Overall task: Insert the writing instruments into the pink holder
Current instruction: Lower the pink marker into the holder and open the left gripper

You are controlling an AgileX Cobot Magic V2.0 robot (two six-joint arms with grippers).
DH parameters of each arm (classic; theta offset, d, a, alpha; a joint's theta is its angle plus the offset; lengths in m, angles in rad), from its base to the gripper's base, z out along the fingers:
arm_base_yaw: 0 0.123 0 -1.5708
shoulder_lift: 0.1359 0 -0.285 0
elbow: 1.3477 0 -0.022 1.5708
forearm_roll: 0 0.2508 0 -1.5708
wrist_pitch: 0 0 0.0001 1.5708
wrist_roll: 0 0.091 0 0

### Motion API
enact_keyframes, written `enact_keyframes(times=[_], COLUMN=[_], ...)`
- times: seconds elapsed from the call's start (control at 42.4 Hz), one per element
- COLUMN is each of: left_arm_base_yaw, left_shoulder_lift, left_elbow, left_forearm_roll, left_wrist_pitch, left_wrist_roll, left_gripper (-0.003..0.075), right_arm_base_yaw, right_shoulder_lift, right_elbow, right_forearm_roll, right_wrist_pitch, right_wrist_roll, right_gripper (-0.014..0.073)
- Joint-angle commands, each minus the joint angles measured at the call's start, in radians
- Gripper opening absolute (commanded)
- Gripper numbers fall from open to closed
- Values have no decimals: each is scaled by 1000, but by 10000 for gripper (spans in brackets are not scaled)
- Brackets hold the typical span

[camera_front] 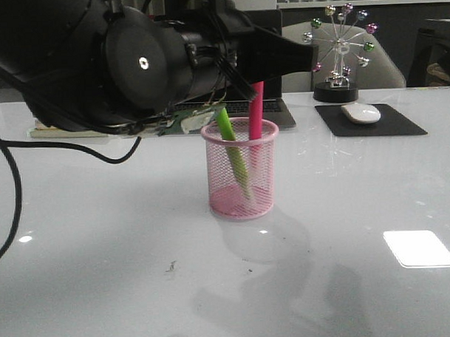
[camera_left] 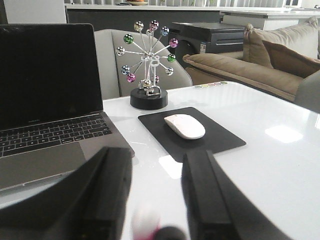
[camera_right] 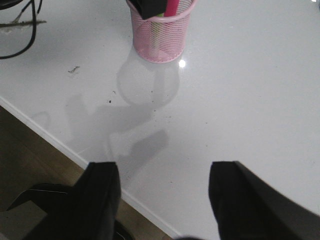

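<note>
Here both markers stand in the pink holder point(camera_front: 241, 171) on the white table point(camera_front: 361, 267): the lime green marker point(camera_front: 232, 150) leans, the magenta marker point(camera_front: 255, 112) rises between the left gripper point(camera_left: 156, 200) fingers (spread, not touching it); the right gripper point(camera_right: 162, 200) is released

Even, fairly bright overhead light falls on the glossy white tabletop point(camera_front: 359, 201), which throws back a hard rectangular glare patch to the right of the pink holder point(camera_front: 241, 170) and small pinpoint glints near its base. Soft grey shadows of the arms spread across the tabletop in front of the holder, toward the camera. In the front view the left arm point(camera_front: 117, 54) looms dark and underexposed. In the left wrist view the left hand point(camera_left: 155, 200) is blurred, as is the pen tip between its fingers; the right wrist view is slightly soft throughout.
</note>
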Motion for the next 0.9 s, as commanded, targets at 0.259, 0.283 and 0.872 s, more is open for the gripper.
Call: enact_keyframes(times=[0.259,0.283,0.872], left_arm_base_yaw=[0,5,264], left_shoulder_lift=[-317,-353,-946], left_elbow=[-34,-34,19], left_forearm_roll=[13,13,174], left_wrist_pitch=[410,483,1547], left_wrist_roll=[188,188,169], left_gripper=[422,422,422], right_arm_base_yaw=[0,0,0], right_shoulder_lift=[-9,-9,-9], right_elbow=[-26,-26,-26], right_forearm_roll=[-12,-12,-12], right_wrist_pitch=[-56,-56,-56], right_wrist_roll=[-1,-1,-1], right_gripper=[497,497,497])
